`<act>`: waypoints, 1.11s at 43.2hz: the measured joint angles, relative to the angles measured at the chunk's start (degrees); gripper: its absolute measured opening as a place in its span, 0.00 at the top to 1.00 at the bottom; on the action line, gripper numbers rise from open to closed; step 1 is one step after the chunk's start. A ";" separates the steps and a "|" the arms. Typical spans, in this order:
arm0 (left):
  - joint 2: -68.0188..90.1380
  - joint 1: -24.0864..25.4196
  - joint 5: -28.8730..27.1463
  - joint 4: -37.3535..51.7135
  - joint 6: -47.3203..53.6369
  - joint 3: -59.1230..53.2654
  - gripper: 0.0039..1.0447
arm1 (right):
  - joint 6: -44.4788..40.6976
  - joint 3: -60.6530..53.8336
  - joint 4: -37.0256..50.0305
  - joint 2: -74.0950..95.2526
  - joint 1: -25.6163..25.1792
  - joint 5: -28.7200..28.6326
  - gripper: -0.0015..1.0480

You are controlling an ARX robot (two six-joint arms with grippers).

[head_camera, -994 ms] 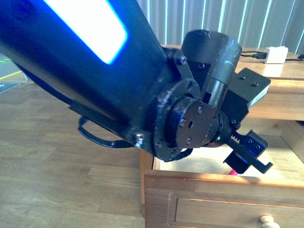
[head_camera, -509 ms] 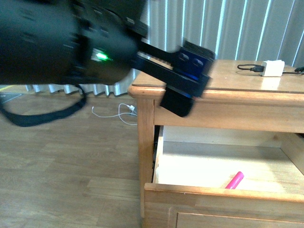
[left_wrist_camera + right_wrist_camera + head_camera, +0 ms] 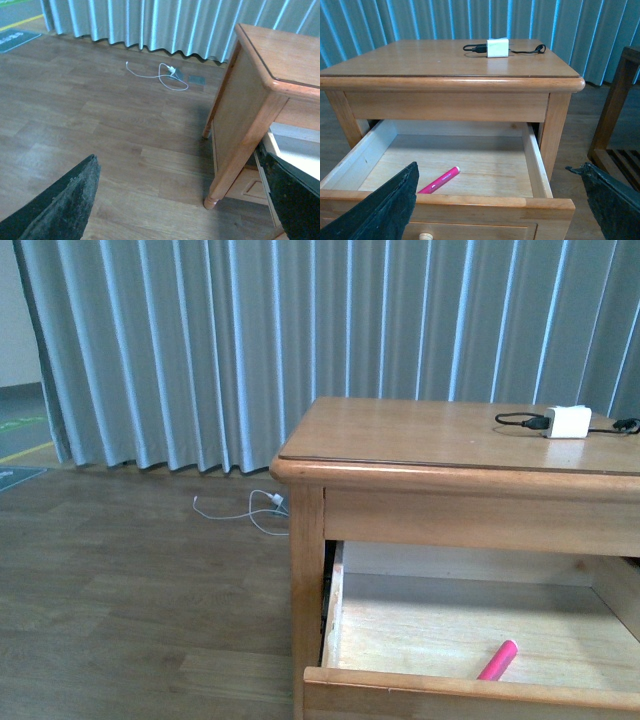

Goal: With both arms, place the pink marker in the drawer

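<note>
Inside open drawer (image 3: pixel 470 202) lies pink marker (image 3: pixel 439 180), long axis slanted to drawer front. Nearer one: right gripper (image 3: pixel 492 168), spread wide, empty, facing drawer front; left gripper (image 3: pixel 177 155) also spread, off drawer's side.

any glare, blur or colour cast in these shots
Front view: soft overall, drawer floor washed out pale around the marker. Right wrist view: sharper, curtain tinted blue, right fingers dark blurs at the corners. Left wrist view: even light, left fingers equally blurred.
</note>
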 joint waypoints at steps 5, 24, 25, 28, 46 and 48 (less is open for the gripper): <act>-4.66 0.81 -0.07 -1.49 -4.39 -2.43 0.06 | 0.00 0.00 0.00 0.00 0.00 -0.02 0.08; -11.43 8.59 13.25 3.76 6.29 -10.14 0.61 | 0.00 0.00 0.00 0.00 0.04 0.02 0.08; -11.91 9.88 15.34 3.65 6.43 -10.47 0.64 | 0.00 0.00 0.00 0.00 0.04 0.02 0.08; -13.20 13.25 17.64 3.50 6.75 -11.34 0.77 | 0.00 0.00 0.00 0.00 0.04 0.02 0.08; -18.64 14.34 18.01 1.53 7.17 -14.80 0.96 | 0.00 0.00 0.00 0.00 0.07 0.00 0.08; -19.37 14.34 18.01 1.11 7.17 -15.12 0.96 | 0.00 0.00 0.00 0.00 0.09 0.02 0.08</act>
